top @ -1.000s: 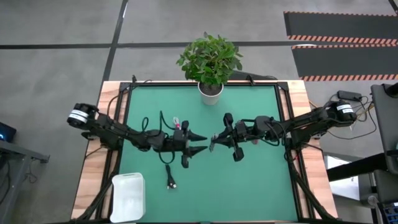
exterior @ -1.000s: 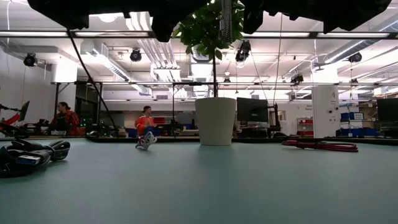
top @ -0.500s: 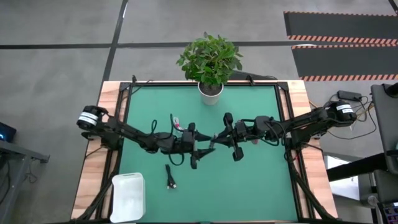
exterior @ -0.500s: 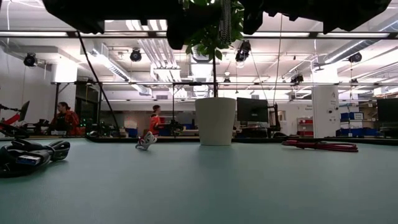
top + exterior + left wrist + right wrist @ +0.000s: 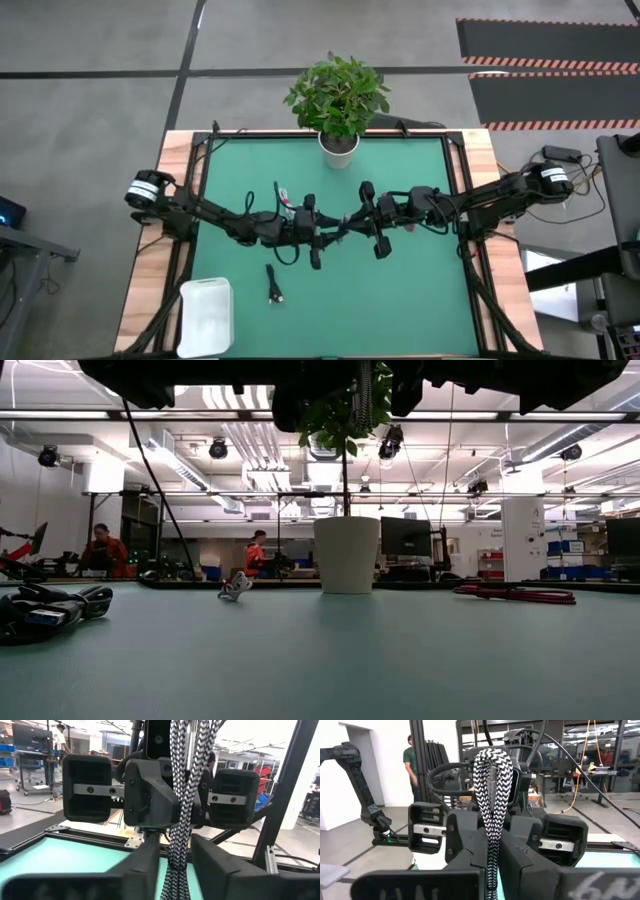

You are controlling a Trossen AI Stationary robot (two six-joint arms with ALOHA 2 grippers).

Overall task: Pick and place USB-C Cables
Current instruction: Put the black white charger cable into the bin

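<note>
USB-C Cables: one, a grey braided black-and-white bundle (image 5: 491, 815), is held up in the air between the two grippers, on the near side of the potted plant (image 5: 338, 100) and well above the green mat (image 5: 420, 290).

Right gripper (image 5: 345, 225): fingers narrow, clamped on the braided cable; its wrist view shows the folded loop standing up between its pads.

Left gripper (image 5: 322, 237): meets the right one tip to tip. Its fingers flank the same cable (image 5: 181, 820) closely in its wrist view; cannot tell whether they are pressing it or just beside it.

Other cables, placed from the plant:
- white-with-red bundle (image 5: 285, 196), on the mat on the near-left side of the plant, just beside the left arm.
- black bundle (image 5: 274, 283), farther toward the front edge, near the white bin (image 5: 204, 316).
- a reddish cable (image 5: 515, 594) lies on the mat to the right of the plant pot in the low view.

Step in hand, as I judge it: a mid-air handover of the braided cable, right to left.

Next move calls for: a firm left-hand grip confirmed first, then the right fingers opening and backing straight off so the loop does not snag. Carry toward the bin would likely follow.
</note>
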